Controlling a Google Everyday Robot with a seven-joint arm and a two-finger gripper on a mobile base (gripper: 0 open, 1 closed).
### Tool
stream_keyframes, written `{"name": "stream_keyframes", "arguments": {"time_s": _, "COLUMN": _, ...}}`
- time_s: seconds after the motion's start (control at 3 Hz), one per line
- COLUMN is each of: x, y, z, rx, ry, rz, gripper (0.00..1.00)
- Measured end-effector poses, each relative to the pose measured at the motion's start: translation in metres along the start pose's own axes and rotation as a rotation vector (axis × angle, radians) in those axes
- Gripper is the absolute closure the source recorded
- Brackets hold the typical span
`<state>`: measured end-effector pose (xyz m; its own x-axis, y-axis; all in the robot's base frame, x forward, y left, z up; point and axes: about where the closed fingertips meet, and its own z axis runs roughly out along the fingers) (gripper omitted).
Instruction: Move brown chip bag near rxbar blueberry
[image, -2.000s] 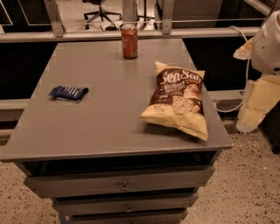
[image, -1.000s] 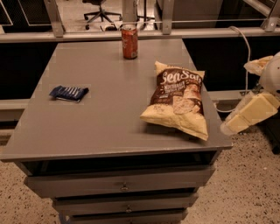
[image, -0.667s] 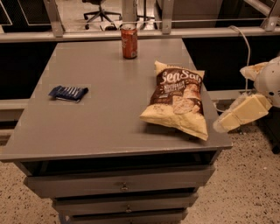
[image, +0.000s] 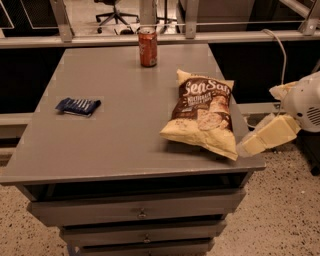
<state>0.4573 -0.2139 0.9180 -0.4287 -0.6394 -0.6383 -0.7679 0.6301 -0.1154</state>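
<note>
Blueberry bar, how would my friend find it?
Find the big grey table. Near its left edge lies the small flat dark-blue striped bar wrapper. The red soda can, brown chip bag and pale robot claw at the right edge sit apart; only it is blue.

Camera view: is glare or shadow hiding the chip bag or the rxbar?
Camera view: warm, dim light, no glare on the brown chip bag, whose white lettering stands out; the rxbar blueberry shows dark but distinct on the grey table; a faint sheen on the red soda can; the hand, pale, hangs off the table's right edge beside the bag.
</note>
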Motion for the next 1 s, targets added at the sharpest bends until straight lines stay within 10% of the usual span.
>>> {"name": "stream_keyframes", "arguments": {"time_s": 1.0, "x": 0.034, "y": 0.034, "z": 0.067, "rx": -0.054, "ry": -0.064, "rz": 0.165, "gripper": 0.0}}
